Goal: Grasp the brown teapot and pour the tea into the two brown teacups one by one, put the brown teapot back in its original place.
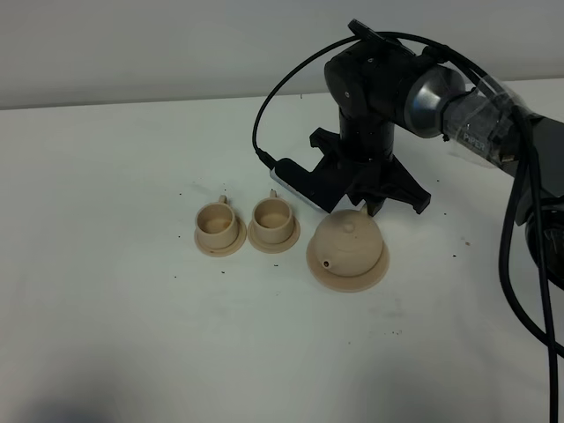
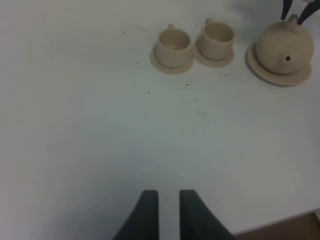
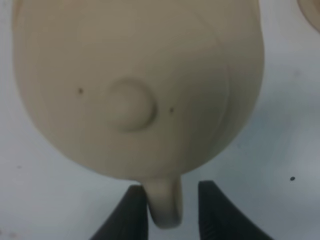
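Left jaws: over near edge of table (image 2: 75, 125), narrowly parted, empty.
Teapot (image 1: 346, 245): seated on wide plate (image 1: 350, 285), spout frontward; neighbouring cup (image 1: 272, 218) and end cup (image 1: 218, 225) alongside on saucers.
Right jaws: behind teapot, parted astride loop handle (image 3: 165, 205), touching on one side, clear on the other; not yet clamped.
Risk: twisting of teapot on plate from off-centre closing; slipping on smooth handle, swinging at lift.

One teapot (image 1: 348, 242), two teacups (image 1: 217, 222) (image 1: 272, 216), three saucers (image 1: 204, 246) (image 1: 263, 242) (image 1: 348, 284) (one under each piece).
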Robot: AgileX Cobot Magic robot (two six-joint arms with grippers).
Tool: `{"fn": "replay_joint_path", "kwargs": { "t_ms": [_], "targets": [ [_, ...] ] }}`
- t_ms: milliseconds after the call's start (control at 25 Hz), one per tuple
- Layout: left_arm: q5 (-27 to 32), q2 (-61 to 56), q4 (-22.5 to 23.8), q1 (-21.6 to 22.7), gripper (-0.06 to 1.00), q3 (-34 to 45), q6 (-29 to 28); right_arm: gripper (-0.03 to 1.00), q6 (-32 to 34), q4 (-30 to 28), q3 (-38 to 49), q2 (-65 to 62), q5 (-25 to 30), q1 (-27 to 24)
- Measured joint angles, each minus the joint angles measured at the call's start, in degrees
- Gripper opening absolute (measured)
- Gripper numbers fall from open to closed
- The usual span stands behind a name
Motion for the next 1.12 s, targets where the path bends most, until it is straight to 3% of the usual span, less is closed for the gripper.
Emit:
{"fn": "replay_joint_path", "kwargs": {
  "t_ms": [240, 1120],
  "targets": [
    [0.0, 0.0, 0.0, 0.0, 0.13, 0.0, 0.0, 0.25, 4.7, -4.2, 0.0, 0.0, 0.1, 2.1],
    [0.0, 0.0, 0.0, 0.0, 0.13, 0.0, 0.0, 0.24, 4.6, -4.6, 3.3, -1.7, -0.1, 2.2]
  ]
}}
